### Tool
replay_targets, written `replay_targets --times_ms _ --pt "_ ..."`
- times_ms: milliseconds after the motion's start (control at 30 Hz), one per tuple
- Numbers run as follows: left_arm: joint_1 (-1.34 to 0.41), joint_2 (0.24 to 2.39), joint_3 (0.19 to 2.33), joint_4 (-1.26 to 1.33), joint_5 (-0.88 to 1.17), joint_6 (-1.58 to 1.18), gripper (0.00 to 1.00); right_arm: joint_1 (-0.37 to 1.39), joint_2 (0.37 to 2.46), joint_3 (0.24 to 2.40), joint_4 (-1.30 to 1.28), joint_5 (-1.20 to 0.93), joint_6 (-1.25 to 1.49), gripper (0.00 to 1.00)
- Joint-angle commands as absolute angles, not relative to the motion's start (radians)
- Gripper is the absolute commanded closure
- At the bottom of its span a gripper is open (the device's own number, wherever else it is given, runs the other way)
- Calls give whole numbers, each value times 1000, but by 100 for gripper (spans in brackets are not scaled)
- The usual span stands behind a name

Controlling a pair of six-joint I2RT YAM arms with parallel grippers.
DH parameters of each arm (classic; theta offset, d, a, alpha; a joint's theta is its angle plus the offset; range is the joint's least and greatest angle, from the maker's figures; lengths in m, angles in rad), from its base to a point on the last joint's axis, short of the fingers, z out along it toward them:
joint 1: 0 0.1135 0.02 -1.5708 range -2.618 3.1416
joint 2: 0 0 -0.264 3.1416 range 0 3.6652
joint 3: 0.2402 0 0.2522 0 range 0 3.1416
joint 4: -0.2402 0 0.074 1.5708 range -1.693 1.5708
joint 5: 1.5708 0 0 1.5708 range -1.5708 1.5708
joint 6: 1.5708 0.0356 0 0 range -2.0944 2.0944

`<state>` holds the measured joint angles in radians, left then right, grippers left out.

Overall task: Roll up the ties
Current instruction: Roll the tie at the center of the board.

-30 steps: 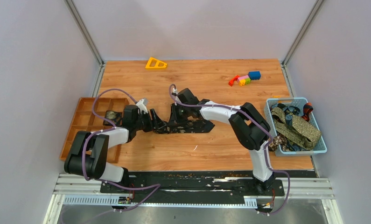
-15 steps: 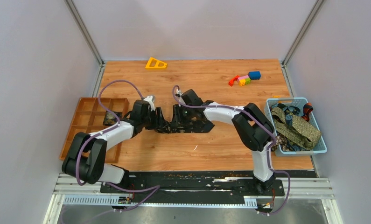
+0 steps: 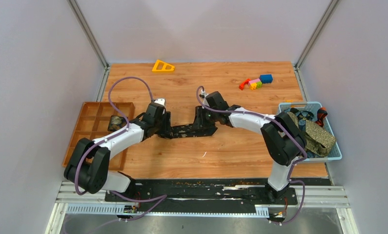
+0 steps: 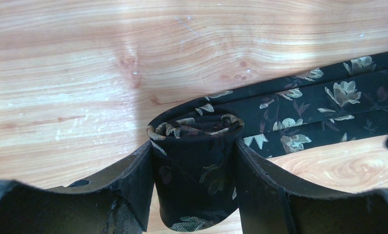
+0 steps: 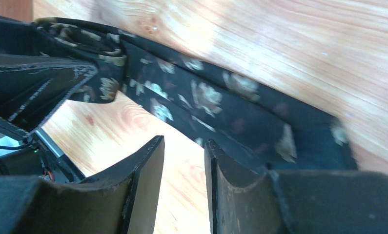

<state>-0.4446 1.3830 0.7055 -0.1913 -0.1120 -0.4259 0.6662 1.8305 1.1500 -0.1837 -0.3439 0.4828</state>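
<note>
A black tie with pale leaf patterns (image 3: 189, 129) lies stretched left to right on the wooden table. My left gripper (image 3: 166, 129) is shut on its rolled end (image 4: 196, 161), and the roll stands between the fingers (image 4: 133, 175). The flat length (image 4: 318, 105) runs off to the right. My right gripper (image 3: 205, 125) is open and empty at the tie's right end. In the right wrist view the tie (image 5: 206, 97) passes just beyond and beside the right gripper (image 5: 184, 144), with bare wood showing between the jaws. Olive-tan ties (image 3: 316, 136) lie in a basket.
A blue basket (image 3: 311, 158) stands at the table's right edge. An orange compartment tray (image 3: 91, 109) at the left holds a rolled tie (image 3: 116, 121). A yellow triangle (image 3: 162, 66) and coloured blocks (image 3: 255, 83) lie at the back.
The right gripper has moved right. The tie between the grippers is still a straight strip. The left gripper still holds the rolled end.
</note>
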Motion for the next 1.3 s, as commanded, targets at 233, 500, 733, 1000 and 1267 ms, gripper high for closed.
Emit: replay_targets --times_ms 233,500,733,1000,1267 --pt "-549 1425 822 -332 -384 -346 37 574 1663 1005 -140 -302 391 59" --pt "-618 1510 896 -374 -497 -323 37 554 1575 944 -130 -255 348 51" --pt "-660 1563 942 -396 -575 -316 37 542 1491 878 -117 -206 331 48" --pt "-711 1632 999 -430 -674 -305 37 541 1482 861 -98 -210 330 49" --pt "-757 1717 1063 -470 -762 -304 36 541 1470 847 -84 -210 332 50"
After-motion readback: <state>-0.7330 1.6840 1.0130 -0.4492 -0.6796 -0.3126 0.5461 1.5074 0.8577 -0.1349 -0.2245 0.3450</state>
